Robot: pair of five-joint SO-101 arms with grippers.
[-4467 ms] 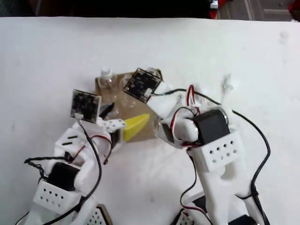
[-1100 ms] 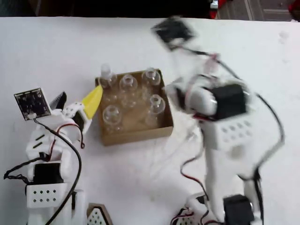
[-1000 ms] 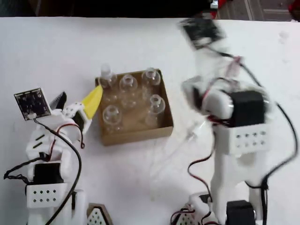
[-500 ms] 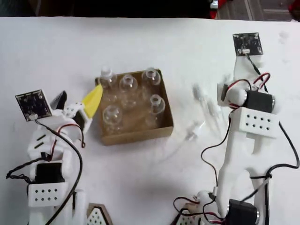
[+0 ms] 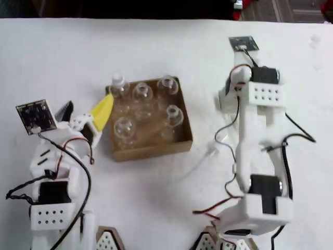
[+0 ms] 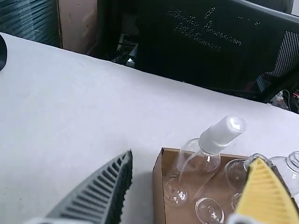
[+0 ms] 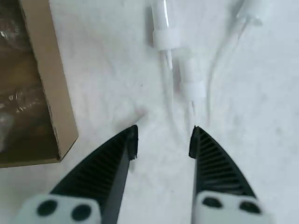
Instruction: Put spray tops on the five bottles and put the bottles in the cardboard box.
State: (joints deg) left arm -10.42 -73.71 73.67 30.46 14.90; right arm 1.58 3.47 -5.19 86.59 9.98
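Note:
The cardboard box (image 5: 151, 148) sits mid-table with several clear bottles (image 5: 124, 127) standing in it. The bottle in its far left corner (image 5: 118, 82) wears a white spray top (image 6: 222, 133); the others show bare necks. My left gripper (image 5: 88, 104) hangs open just left of the box, its yellow finger (image 6: 264, 196) near that capped bottle. My right gripper (image 7: 163, 132) is open just above the table, right of the box corner (image 7: 46, 79). Loose spray tops (image 7: 191, 79) with thin tubes lie just beyond its fingertips. Another spray top (image 5: 212, 151) lies near the box's front right.
The right arm (image 5: 257, 94) stretches far out over the table to the right of the box and covers the ground beneath it. White tabletop lies open to the left and behind the box. A dark chair stands past the far edge.
Both grippers were over the box earlier. The left one has drawn back to the left and holds still. The right arm swung right and stretched out over the loose spray tops.

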